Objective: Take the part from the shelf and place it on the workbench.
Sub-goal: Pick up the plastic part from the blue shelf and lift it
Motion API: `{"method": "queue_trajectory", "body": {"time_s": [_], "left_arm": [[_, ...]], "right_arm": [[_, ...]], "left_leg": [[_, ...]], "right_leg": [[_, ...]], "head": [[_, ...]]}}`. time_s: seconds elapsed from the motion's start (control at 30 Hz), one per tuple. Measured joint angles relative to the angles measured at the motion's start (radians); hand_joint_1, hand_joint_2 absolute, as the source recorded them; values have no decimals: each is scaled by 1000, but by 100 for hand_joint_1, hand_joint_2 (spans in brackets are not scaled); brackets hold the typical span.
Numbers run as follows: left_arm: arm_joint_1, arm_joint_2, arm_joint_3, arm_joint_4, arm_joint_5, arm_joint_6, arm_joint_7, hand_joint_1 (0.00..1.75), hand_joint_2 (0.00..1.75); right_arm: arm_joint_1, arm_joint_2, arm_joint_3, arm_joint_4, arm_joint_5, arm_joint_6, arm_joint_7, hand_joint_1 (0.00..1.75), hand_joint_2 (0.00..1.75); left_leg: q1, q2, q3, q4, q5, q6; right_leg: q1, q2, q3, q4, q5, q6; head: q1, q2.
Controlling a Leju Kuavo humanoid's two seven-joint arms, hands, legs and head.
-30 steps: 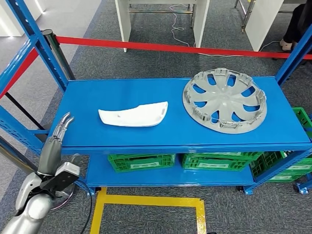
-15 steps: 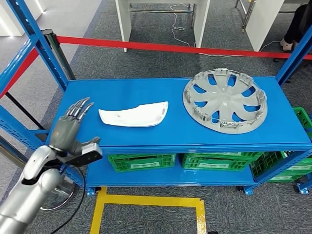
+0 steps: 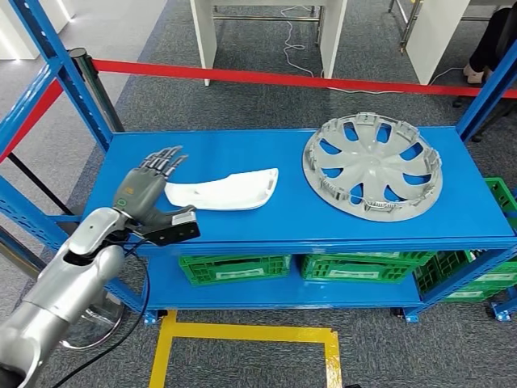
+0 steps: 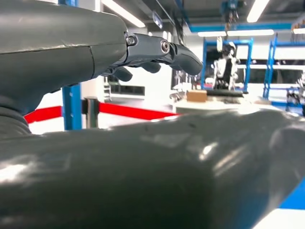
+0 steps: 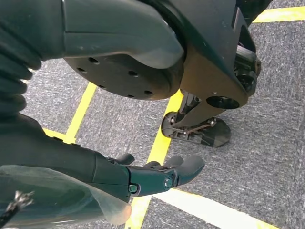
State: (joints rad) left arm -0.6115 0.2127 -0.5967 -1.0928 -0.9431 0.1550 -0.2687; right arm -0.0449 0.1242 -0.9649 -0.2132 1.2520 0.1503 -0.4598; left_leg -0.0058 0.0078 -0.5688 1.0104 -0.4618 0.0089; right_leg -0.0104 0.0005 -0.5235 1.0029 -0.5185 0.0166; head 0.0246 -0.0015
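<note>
Left hand (image 3: 148, 187) over the left part of the blue shelf top (image 3: 292, 212), fingers stretched out and apart, holding nothing; fingertips sit at the left tip of the white part (image 3: 227, 191), contact not clear from the head view. Thumb sticks out sideways toward the shelf's front edge. Left wrist view: fingers (image 4: 158, 50) extended, nothing in them. White part lies flat on the shelf top, left of centre, long axis along the shelf. Grey wheel cover (image 3: 372, 166) lies flat on the right part of the same shelf, well apart from the white part. Green crates (image 3: 234, 267) on the lower shelf. Red barrier tape (image 3: 275, 78) runs behind the rack. Right hand (image 5: 154, 176) hangs low over grey carpet with yellow floor tape (image 5: 158, 148), fingers loosely extended, holding nothing.
</note>
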Motion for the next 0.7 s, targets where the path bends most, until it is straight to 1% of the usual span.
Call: {"method": "queue_trajectory", "body": {"time_s": [0.17,0.3,0.5,0.7], "left_arm": [[-30,-29,-40,42,25,-18,-30,0,0],[-39,-47,-76,51,51,-67,-45,0,0],[-58,-61,-129,69,105,-164,-59,0,0],[-74,-74,-169,89,136,-190,-62,0,0]], "right_arm": [[0,-2,0,0,2,0,2,0,175],[0,-3,0,0,7,0,14,0,175],[-1,-3,0,0,13,5,21,0,175],[-1,-3,0,0,15,18,21,0,175]], "left_leg": [[0,0,0,0,0,0],[0,0,0,0,0,0],[0,0,0,0,0,0],[0,0,0,0,0,0]], "right_leg": [[0,0,0,0,0,0],[0,0,0,0,0,0],[0,0,0,0,0,0],[0,0,0,0,0,0]], "head": [[0,0],[0,0],[0,0],[0,0]]}}
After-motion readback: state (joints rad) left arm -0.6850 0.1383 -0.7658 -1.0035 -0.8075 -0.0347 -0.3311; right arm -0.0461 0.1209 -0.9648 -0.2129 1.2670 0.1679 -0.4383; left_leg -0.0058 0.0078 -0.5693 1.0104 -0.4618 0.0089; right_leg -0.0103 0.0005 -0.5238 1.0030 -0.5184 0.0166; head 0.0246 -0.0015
